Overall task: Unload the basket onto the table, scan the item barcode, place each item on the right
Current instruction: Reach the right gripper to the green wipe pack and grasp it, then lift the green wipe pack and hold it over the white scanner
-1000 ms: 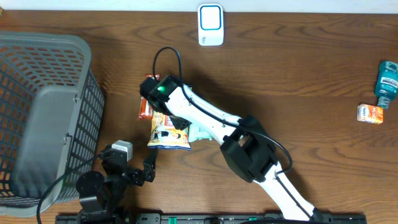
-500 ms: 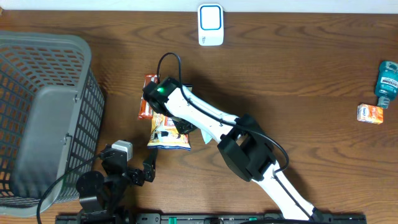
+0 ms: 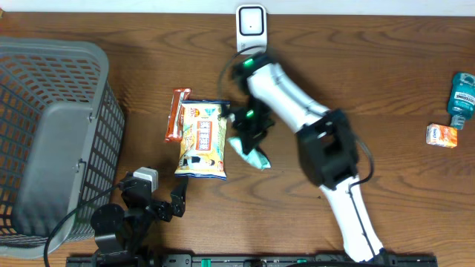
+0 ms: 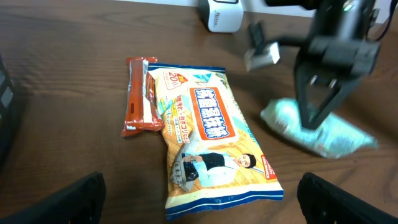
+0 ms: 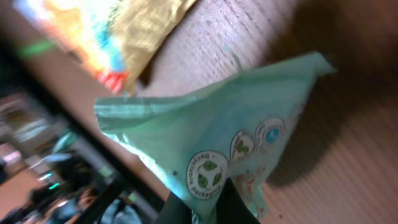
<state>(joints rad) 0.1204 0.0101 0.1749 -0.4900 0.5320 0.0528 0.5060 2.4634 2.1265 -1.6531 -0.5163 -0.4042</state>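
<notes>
Teal pouch (image 3: 251, 153) is in the right gripper (image 3: 249, 133), whose jaws are pressed fully together on one edge of it. The pouch is tilted, low over the wooden table (image 3: 386, 81); I cannot tell if its lower corner touches the wood. I think this edge hold leaves the flat faces free to show to the barcode scanner (image 3: 251, 28), which stands at the far edge, directly beyond the arm. Between them the wood is bare, so the way seems open. Just beside the pouch, on the left, lie a snack bag (image 3: 202, 139) and a red bar (image 3: 175, 115); a low swing could push them. The left gripper (image 4: 199, 186) hangs spread wide and empty near the grey basket (image 3: 44, 111).
</notes>
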